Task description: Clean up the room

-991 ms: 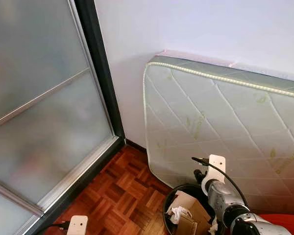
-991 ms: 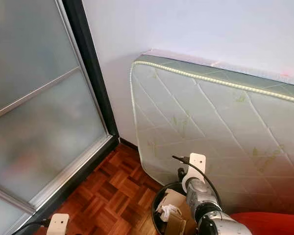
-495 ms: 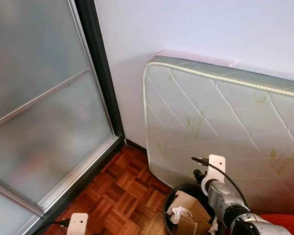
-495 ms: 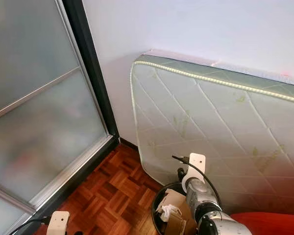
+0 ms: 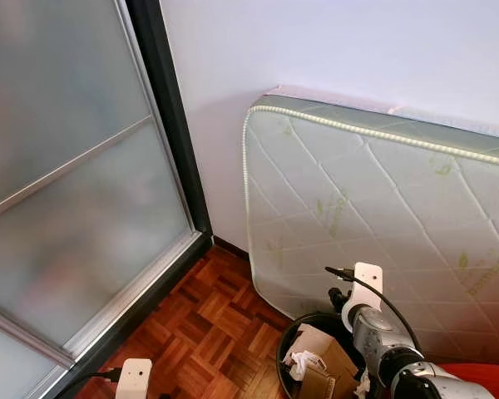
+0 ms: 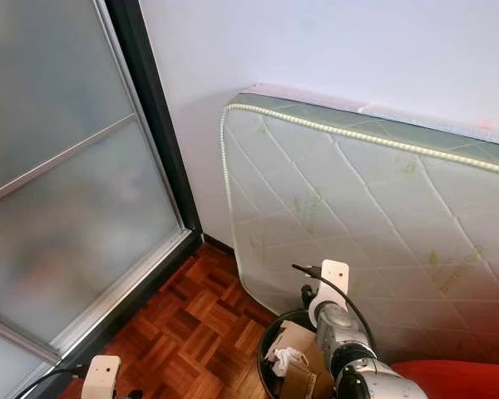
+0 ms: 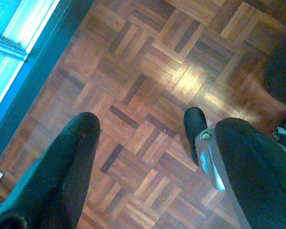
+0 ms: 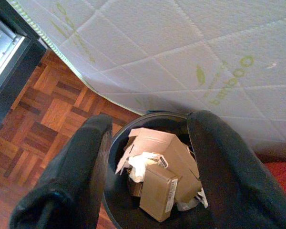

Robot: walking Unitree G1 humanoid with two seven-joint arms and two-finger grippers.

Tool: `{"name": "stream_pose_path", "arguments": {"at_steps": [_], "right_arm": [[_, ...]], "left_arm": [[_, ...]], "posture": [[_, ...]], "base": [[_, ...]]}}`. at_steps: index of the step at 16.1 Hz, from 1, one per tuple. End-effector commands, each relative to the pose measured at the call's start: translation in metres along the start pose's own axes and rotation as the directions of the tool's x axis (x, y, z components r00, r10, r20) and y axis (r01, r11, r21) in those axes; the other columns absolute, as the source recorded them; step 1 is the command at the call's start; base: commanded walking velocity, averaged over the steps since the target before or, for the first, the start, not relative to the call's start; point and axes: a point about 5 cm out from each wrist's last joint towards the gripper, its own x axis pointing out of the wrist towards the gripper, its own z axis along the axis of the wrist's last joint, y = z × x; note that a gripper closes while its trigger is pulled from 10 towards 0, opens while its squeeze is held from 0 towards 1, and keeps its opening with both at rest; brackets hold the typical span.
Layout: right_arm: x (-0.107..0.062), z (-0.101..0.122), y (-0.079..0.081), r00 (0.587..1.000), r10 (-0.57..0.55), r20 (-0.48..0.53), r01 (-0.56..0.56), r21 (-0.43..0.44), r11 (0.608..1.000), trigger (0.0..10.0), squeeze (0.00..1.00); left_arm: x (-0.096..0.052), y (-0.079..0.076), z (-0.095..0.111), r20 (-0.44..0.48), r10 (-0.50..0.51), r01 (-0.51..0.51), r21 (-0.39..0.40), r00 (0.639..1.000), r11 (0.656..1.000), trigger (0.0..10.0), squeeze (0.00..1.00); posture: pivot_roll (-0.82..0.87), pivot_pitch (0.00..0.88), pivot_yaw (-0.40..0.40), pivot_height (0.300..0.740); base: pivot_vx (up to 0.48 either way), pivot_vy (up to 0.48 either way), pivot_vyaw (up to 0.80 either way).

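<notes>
The right gripper (image 8: pixel 148 167) hangs directly above a round black waste bin (image 8: pixel 115 143), its two black fingers (image 8: pixel 71 176) spread apart with nothing between them. The bin stands on the parquet floor (image 5: pixel 204 332), just beside the lower edge of a quilted mattress (image 5: pixel 382 216) that leans upright against the white wall (image 5: pixel 333 41). Inside the bin lie several brown cardboard boxes (image 8: pixel 167 157), one smaller box (image 8: pixel 157 191) tilted on end with a barcode label on its side, and crumpled white paper (image 8: pixel 140 164) between them. In the head views the right arm (image 5: pixel 382 341) reaches forward from the lower right corner, its white wrist bracket (image 5: pixel 366 283) over the far rim of the bin.

The left gripper (image 7: pixel 152 157) points down at bare parquet, fingers (image 7: pixel 71 162) wide apart and empty. A black shoe-like foot (image 7: pixel 195 129) of the robot rests on the floor between them. The dark frame (image 7: pixel 33 71) of a sliding door runs along one edge of that floor area. In the head views this frosted glass sliding door (image 5: pixel 66 183) fills the left side, meeting the wall at the room corner, and the left wrist bracket (image 5: pixel 135 378) sits at the bottom edge.
</notes>
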Motion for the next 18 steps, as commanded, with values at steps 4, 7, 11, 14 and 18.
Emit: {"name": "stream_pose_path", "arguments": {"at_steps": [4,7,11,14,18], "right_arm": [[0.0,-0.0007,0.0028,1.0,0.01,-0.006,-0.01,0.008,1.0,10.0,0.0],[0.0,-0.0005,0.003,1.0,0.013,-0.004,-0.013,0.008,1.0,10.0,0.0],[0.0001,-0.0002,0.0032,1.0,0.015,-0.005,-0.015,0.007,1.0,10.0,0.0],[0.0001,-0.0002,0.0033,1.0,0.016,-0.006,-0.016,0.008,1.0,10.0,0.0],[0.0001,-0.0002,0.003,1.0,0.019,-0.006,-0.019,0.005,1.0,10.0,0.0]], "left_arm": [[-0.0008,0.0028,-0.0046,-0.029,0.008,-0.008,-0.002,1.0,1.0,10.0,0.0],[-0.0008,0.0026,-0.0047,-0.028,0.008,-0.008,-0.006,1.0,1.0,10.0,0.0],[-0.0004,0.0025,-0.0033,-0.026,0.009,-0.009,-0.008,1.0,1.0,10.0,0.0],[-0.0004,0.0023,-0.0032,-0.027,0.009,-0.009,-0.007,1.0,1.0,10.0,0.0],[-0.0004,0.0006,-0.004,-0.029,0.006,-0.006,-0.011,1.0,1.0,10.0,0.0]], "posture": [[-0.04,0.002,0.077,0.737],[-0.04,0.001,0.076,0.737],[-0.04,0.002,0.073,0.737],[-0.04,0.002,0.074,0.737],[-0.04,0.0,0.067,0.737]], "base": [[-0.262,0.0,0.0],[-0.279,0.0,0.0],[-0.278,0.0,0.0],[-0.276,0.0,0.0],[-0.278,0.0,0.0]]}}
